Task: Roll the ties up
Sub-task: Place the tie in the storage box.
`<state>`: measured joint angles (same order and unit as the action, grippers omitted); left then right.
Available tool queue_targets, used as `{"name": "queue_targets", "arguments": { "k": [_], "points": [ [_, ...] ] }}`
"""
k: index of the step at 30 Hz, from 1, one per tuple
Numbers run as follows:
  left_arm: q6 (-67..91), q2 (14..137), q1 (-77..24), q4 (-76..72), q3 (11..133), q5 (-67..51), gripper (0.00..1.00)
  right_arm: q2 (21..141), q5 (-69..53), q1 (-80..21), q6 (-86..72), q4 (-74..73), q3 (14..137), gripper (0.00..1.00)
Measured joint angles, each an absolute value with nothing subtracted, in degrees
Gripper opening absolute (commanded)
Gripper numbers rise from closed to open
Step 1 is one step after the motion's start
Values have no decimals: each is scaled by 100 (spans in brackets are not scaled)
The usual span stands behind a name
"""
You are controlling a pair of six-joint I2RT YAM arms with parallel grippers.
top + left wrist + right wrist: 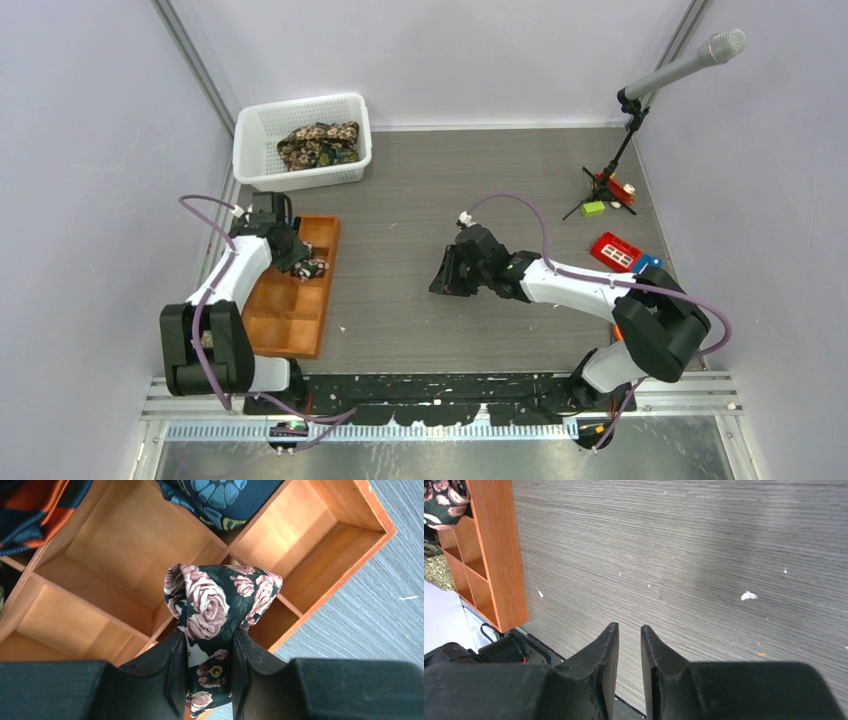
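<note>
Left wrist: we see left gripper clamping floral tie above orange tray | blue tie in far compartment | right gripper narrow, empty | basket holds ties

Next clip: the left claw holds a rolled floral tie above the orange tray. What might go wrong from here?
1. The left claw pinches the floral tie only at its lower part; the loose upper folds may unroll on release.
2. The roll seems to hang over a divider of the orange tray, so it may straddle two compartments.
3. The right claw sits empty over the table, too far off to help.
</note>
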<state>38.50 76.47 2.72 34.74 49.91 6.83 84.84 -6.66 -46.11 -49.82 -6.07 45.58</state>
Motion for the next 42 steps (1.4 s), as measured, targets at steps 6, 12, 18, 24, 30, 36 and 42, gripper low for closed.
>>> {"name": "queue_targets", "arguments": {
  "k": [6, 12, 18, 24, 30, 36, 42],
  "points": [
    [4077, 7856, 274, 3022, 4858, 851, 19, 8372, -666, -4611, -4982, -661, 4495, 28],
    [4355, 7736, 263, 2781, 4670, 891, 53, 8261, -646, -4611, -4982, -744, 4493, 28],
    [4473, 7330, 263, 2665, 4493, 880, 80, 8193, -613, -4611, -4963, -845, 4493, 28],
    [4469, 6556, 281, 2912, 4488, 974, 100, 8073, -515, -4611, -4871, -1173, 4678, 29],
    [4442, 5745, 283, 3524, 4709, 1072, 100, 7811, -325, -4611, -4499, -1699, 5336, 51],
    [4327, 4799, 283, 4003, 5253, 1041, 100, 7308, 60, -4611, -3929, -2169, 6198, 86],
    [4001, 3905, 283, 4110, 5476, 587, 100, 6270, 821, -4611, -3734, -2110, 6276, 100]
  ]
}}
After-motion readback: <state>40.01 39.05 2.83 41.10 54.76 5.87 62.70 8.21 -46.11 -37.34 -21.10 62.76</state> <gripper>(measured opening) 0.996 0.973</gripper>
